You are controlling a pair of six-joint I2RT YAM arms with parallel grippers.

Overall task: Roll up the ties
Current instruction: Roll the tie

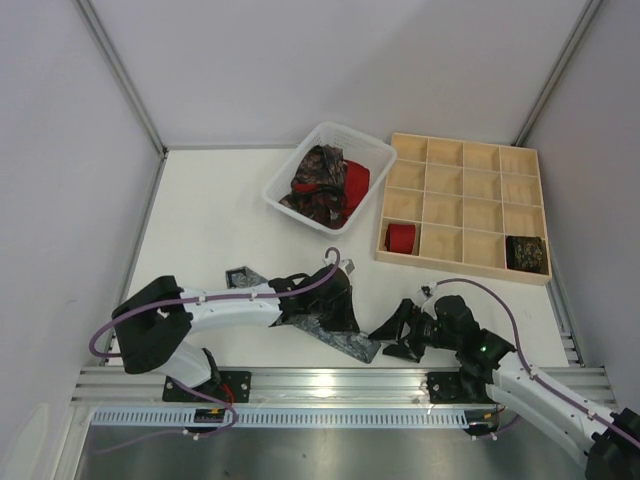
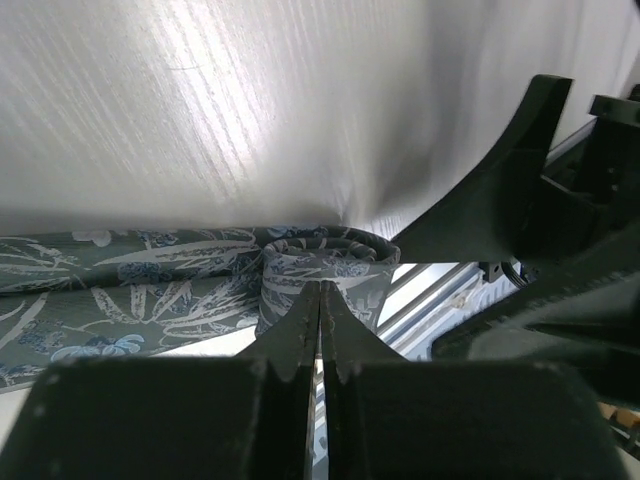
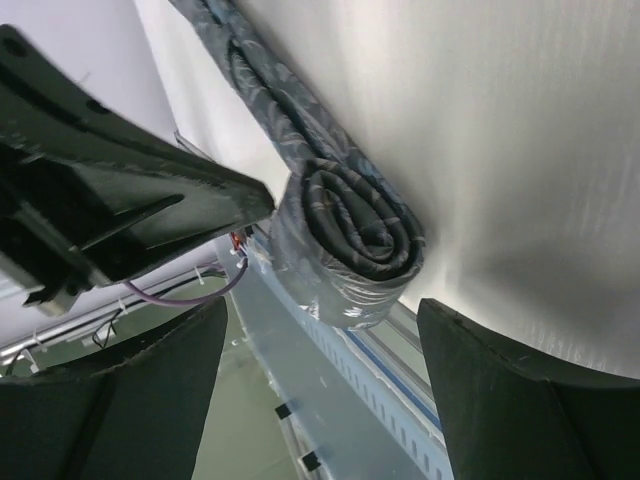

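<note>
— Where was the grey tie?
— Half rolled at the near edge of the surface. Your left tool was clenched at the roll (pinching cloth or not, I couldn't tell). Your right tool faced it, released.
— Risk?
— Ungripped, the coil could spring loose or slide off the edge.

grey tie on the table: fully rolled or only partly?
Partly rolled. The grey tie ends in a tight coil; the rest trails flat across the table.
</note>
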